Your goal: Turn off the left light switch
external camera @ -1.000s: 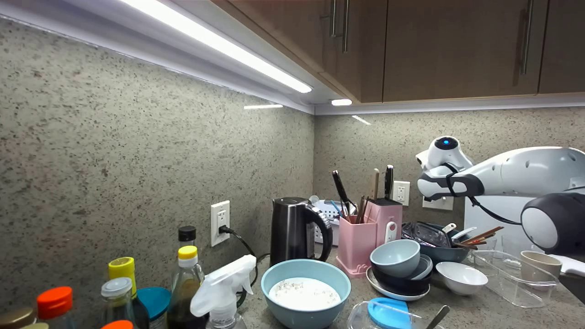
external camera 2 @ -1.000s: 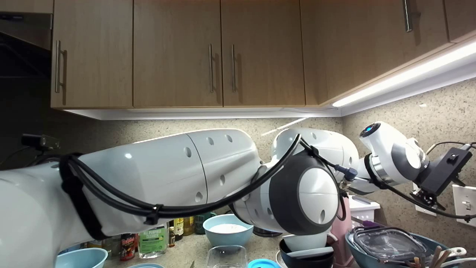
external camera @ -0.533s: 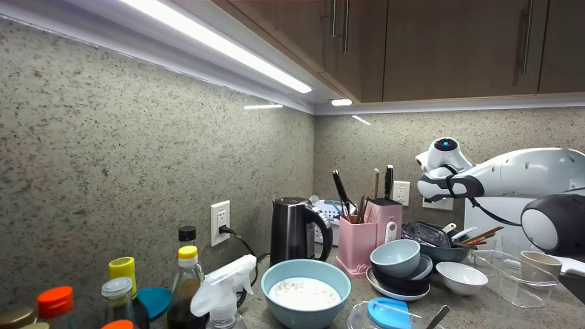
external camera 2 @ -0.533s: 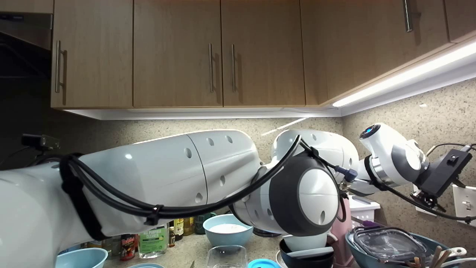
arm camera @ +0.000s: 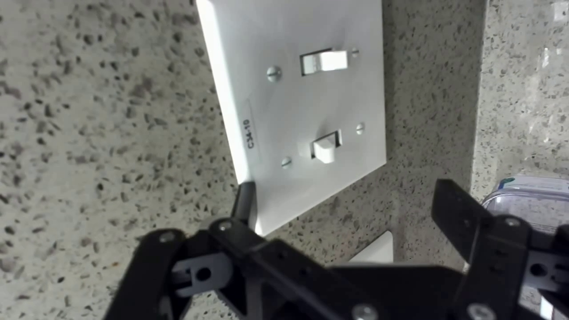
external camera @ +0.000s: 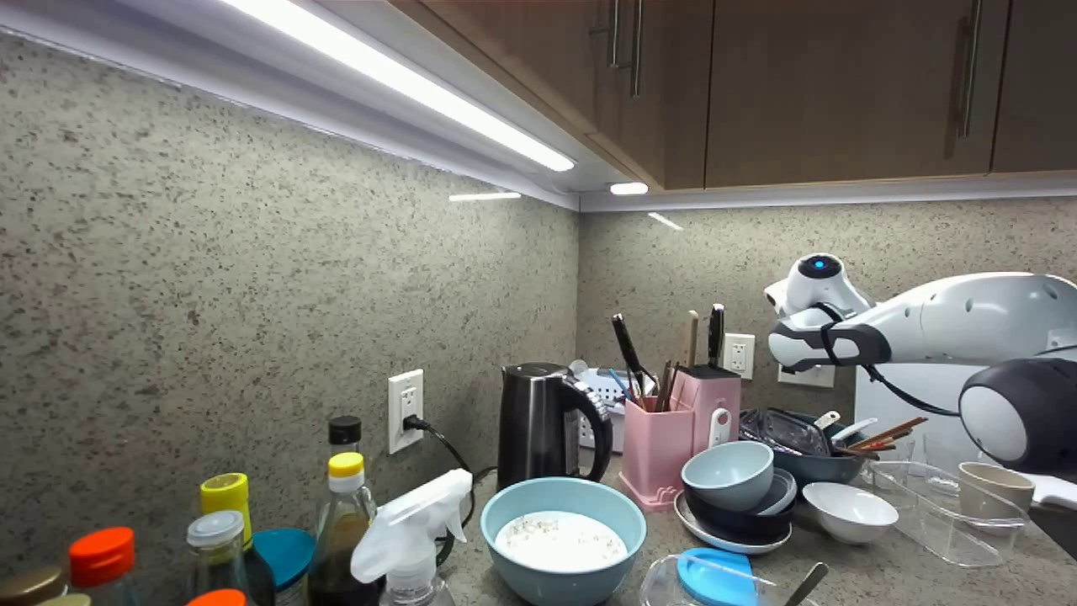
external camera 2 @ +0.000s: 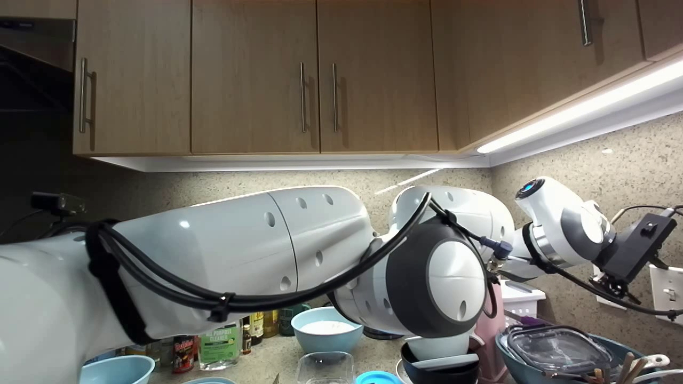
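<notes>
Two black fingers (arm camera: 245, 202) of the gripper (arm camera: 346, 189) stand wide apart, and the left light switch (arm camera: 324, 151) shows between them, just beyond their tips in the wrist view. One finger overlaps the near corner of the white switch plate (arm camera: 306, 102); whether it touches that edge, I can't tell. The other stands off the plate, with a bare stretch of speckled stone wall (arm camera: 409, 169) between. The second toggle (arm camera: 333, 61) sits farther away, tipped the opposite way. Only the wrist view gives me both toggles plainly; in an exterior view the arm's wrist (external camera: 816, 295) covers the top of the plate. On the counter below stands a dish basin (external camera: 808, 468) with chopsticks (external camera: 896, 433) poking out. Stacked bowls (external camera: 730, 480) are in plain sight in an exterior view, while in an exterior view the elbow (external camera 2: 459, 282) cuts across them.
</notes>
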{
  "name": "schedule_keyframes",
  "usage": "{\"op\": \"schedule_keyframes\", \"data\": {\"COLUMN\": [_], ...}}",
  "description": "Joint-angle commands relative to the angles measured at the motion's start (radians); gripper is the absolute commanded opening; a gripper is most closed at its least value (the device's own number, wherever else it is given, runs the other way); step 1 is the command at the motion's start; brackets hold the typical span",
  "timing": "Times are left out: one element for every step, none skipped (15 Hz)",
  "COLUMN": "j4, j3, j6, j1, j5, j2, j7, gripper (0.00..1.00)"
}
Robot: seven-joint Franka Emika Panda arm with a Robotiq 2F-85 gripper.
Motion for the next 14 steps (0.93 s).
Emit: {"op": "schedule_keyframes", "data": {"j4": [-0.041,-0.049,-0.064,-0.069,-0.055,-0.027,-0.082,-0.079,-0.066,-0.056,-0.04,-0.027,-0.015,0.009], "j3": [-0.013,-0.02,-0.029,0.0,0.01,0.016,0.012,0.024,0.028,0.035,0.039,0.043,0.046,0.048], "j6": [-0.059,-0.08,-0.142,-0.181,-0.247,-0.32,-0.358,-0.397,-0.397,-0.392,-0.371,-0.354,-0.337,-0.323], "j1": [0.001,0.005,0.014,0.013,0.013,0.011,0.017,0.014,0.008,0.004,0.0,-0.002,-0.003,-0.005], "j5": [-0.011,-0.016,-0.02,0.004,0.013,0.017,0.018,0.026,0.027,0.032,0.037,0.041,0.043,0.05], "j2": [-0.025,-0.029,-0.04,-0.045,-0.039,-0.023,-0.054,-0.054,-0.047,-0.042,-0.043,-0.045,-0.05,-0.047], "j7": [-0.016,-0.016,0.002,-0.029,-0.036,-0.031,0.004,-0.002,0.001,0.007,0.016,0.022,0.028,0.026], "gripper": [1.0,1.0,1.0,1.0,1.0,1.0,1.0,1.0,1.0,1.0,1.0,1.0,1.0,1.0]}}
